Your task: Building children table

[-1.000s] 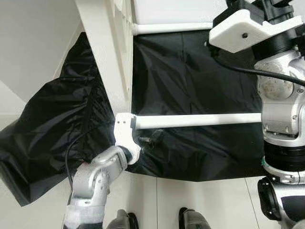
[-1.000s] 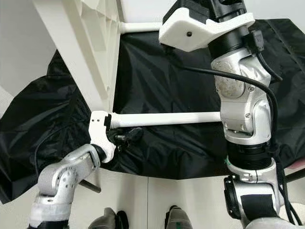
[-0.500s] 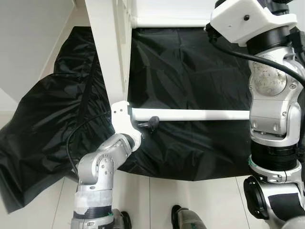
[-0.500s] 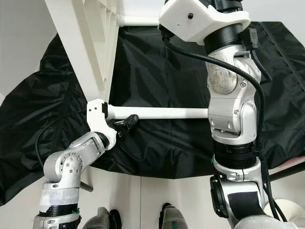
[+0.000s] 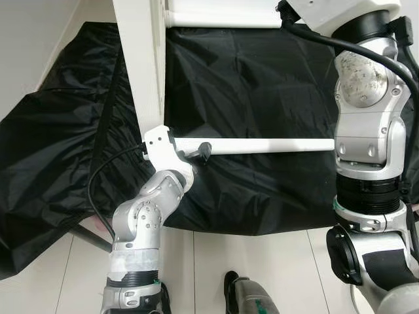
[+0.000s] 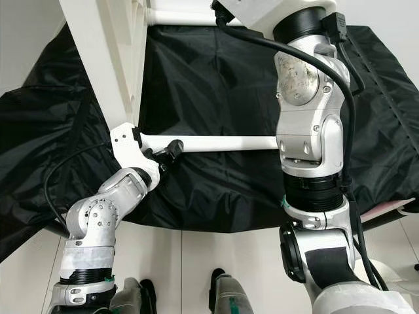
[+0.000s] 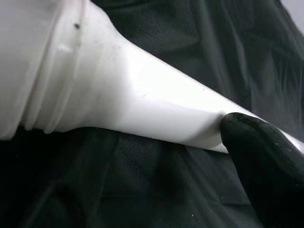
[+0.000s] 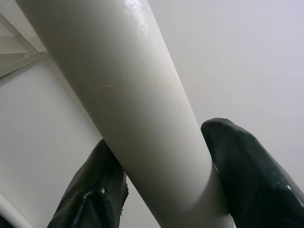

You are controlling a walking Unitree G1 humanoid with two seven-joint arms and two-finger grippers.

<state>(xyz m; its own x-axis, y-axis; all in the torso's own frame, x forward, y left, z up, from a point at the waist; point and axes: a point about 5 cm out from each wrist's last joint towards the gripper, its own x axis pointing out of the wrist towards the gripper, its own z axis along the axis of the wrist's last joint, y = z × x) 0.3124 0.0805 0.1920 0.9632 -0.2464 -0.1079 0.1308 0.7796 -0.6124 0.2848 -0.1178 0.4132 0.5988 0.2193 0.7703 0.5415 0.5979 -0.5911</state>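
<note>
Legs stick out sideways from the white tabletop (image 5: 141, 59), which stands on edge over a black sheet (image 5: 262, 85) on a work table. Left gripper (image 5: 201, 152) has its fingers open at the lower leg (image 5: 275, 145) close to where it meets the top. Right gripper (image 8: 161, 190) squeezes the upper leg (image 8: 128, 95) between both fingers. At least two legs look seated already, so I'd guess assembly is well along; other legs can't be seen, and the table has yet to be stood up.
</note>
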